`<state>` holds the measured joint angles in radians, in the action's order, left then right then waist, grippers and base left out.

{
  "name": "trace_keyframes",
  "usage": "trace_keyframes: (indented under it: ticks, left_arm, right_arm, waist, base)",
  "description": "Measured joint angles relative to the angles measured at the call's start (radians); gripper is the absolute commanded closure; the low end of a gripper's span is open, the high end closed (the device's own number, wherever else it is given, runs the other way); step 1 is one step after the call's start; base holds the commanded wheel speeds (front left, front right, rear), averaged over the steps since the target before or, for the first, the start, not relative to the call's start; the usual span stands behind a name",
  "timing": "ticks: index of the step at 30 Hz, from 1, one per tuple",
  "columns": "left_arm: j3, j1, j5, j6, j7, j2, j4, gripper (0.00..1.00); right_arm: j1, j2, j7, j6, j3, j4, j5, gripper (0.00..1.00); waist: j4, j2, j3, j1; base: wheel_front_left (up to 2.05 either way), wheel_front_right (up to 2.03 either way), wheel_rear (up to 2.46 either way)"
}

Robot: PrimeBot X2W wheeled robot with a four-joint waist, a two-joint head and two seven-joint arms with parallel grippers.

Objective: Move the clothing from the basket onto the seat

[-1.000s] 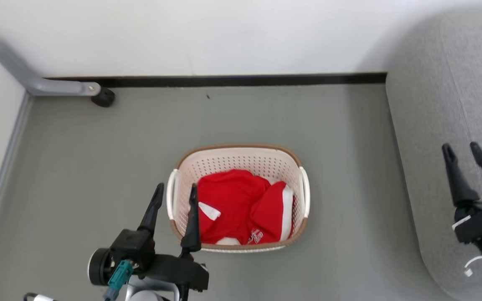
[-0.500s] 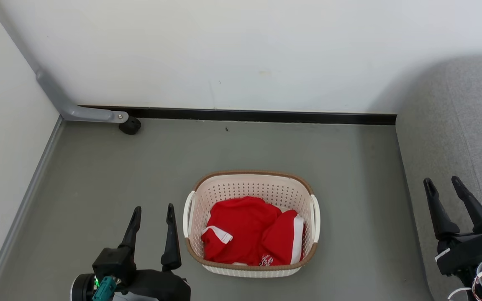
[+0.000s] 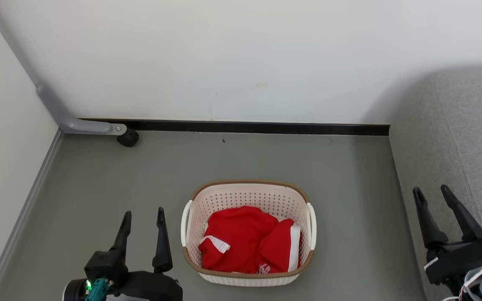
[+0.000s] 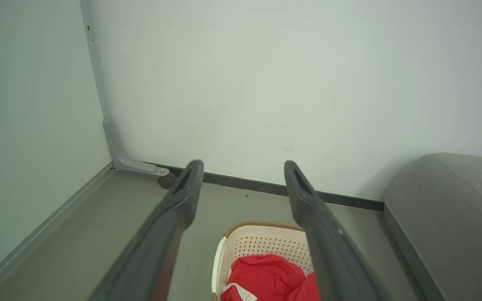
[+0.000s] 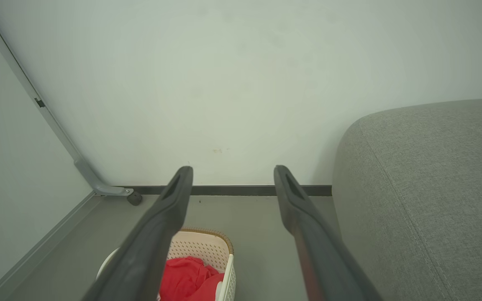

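The red clothing (image 3: 247, 245) with white trim lies bunched inside the cream basket (image 3: 249, 191) on the grey floor; it also shows in the left wrist view (image 4: 266, 279) and the right wrist view (image 5: 186, 276). The light-grey seat (image 3: 454, 138) fills the right side. My left gripper (image 3: 142, 214) stands open over the floor just left of the basket, holding nothing. Over the seat's front edge my right gripper (image 3: 431, 191) is open and holds nothing.
A white wall with a black baseboard (image 3: 257, 127) closes the back. A grey metal leg with a black foot (image 3: 128, 137) stands in the left corner beside a side wall. Bare floor (image 3: 349, 175) lies between basket and seat.
The head camera has tilted up, so basket and floor sit lower in the picture. My left gripper has drawn back from over the basket's left rim to the floor beside it.
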<state>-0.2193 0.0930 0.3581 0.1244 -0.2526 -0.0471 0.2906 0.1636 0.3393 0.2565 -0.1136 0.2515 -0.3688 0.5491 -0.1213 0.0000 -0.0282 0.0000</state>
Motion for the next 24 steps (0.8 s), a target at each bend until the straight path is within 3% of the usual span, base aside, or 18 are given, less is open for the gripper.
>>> trace_keyframes:
  ticks: [24]
  left_arm:
    - [-0.004, -0.036, -0.016, 0.0, 0.0, 0.0, -0.04, 0.0]
  right_arm:
    - [-0.034, -0.035, 0.0, -0.003, -0.049, 0.041, -0.072, 0.0]
  waist:
    - [0.038, 0.0, -0.018, 0.0001]
  base:
    - [0.0, 0.0, 0.0]
